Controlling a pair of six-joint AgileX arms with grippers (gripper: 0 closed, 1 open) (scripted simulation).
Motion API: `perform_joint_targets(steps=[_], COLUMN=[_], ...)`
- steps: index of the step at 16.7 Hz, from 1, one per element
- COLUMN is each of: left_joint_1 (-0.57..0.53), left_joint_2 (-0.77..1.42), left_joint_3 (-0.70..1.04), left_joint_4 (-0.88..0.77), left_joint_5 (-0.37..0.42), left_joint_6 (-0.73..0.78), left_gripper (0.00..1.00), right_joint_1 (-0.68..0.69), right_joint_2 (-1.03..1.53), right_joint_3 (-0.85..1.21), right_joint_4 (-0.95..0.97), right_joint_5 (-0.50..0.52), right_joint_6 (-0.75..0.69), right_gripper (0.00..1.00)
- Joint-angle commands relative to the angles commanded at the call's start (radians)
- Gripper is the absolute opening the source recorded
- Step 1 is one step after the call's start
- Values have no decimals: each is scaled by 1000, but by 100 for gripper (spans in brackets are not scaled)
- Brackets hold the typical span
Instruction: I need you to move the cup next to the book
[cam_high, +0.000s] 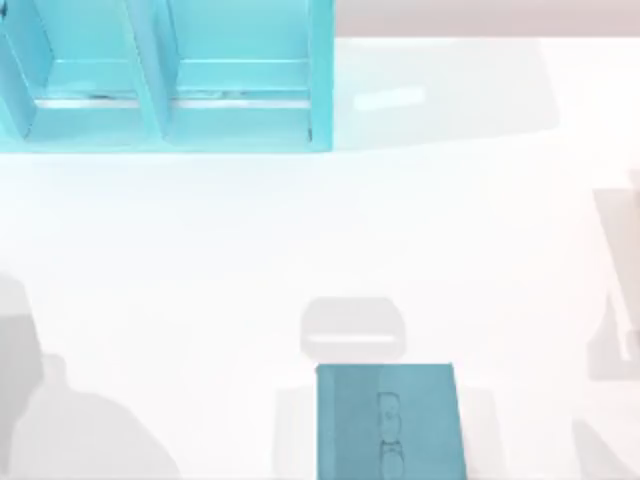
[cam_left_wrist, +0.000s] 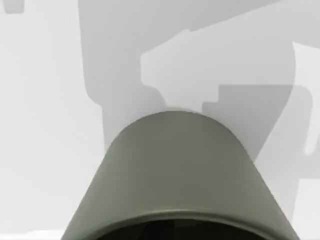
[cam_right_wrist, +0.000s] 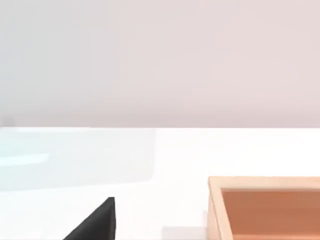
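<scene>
While the book (cam_high: 388, 422) lies flat at the near edge of the white worktop (cam_high: 300, 230), just right of centre, the grey-green cup (cam_left_wrist: 180, 175) sits close under the left wrist camera, above a pale surface. I cannot tell whether either tool is open or closed. A light-blue shelf (cam_high: 165, 75) stands at the far left, and a wooden tray (cam_right_wrist: 265, 207) rests on the worktop in the right wrist view.
</scene>
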Motion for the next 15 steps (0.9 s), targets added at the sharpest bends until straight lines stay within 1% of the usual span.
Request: perform_joint_targets(steps=[6,7,15], left_joint_1=[0,0,-1], left_joint_2=[0,0,-1], left_joint_3=[0,0,0], left_joint_4=[0,0,0], left_joint_5=[0,0,0], left_joint_6=[0,0,0], left_gripper=[2,0,0], right_joint_1=[0,0,0], right_joint_2=[0,0,0], right_joint_3=[0,0,0], right_joint_4=[0,0,0], right_joint_5=[0,0,0], right_joint_6=[0,0,0], right_gripper=[100,100,100])
